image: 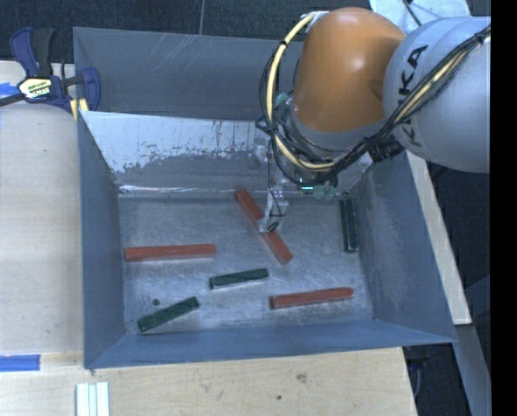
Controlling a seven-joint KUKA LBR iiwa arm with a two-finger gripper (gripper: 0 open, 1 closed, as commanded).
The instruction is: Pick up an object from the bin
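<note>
My gripper (273,217) reaches down from under the arm's orange cover into the middle of the bin, towards the back. Its tip sits right at a red flat bar (281,250) that lies slanting from upper left to lower right; the tip covers the bar's middle part. Whether the tip touches the bar I cannot tell. A dark green bar (238,278) lies a little in front and to the left of it. A dark bar (350,225) lies lengthwise against the right wall, to the right of the gripper.
Another red bar (311,298) lies near the front right, and a longer red bar (170,252) on the left side. A dark green bar (168,314) rests in the front left corner. The arm and its cables hang over the bin's back right.
</note>
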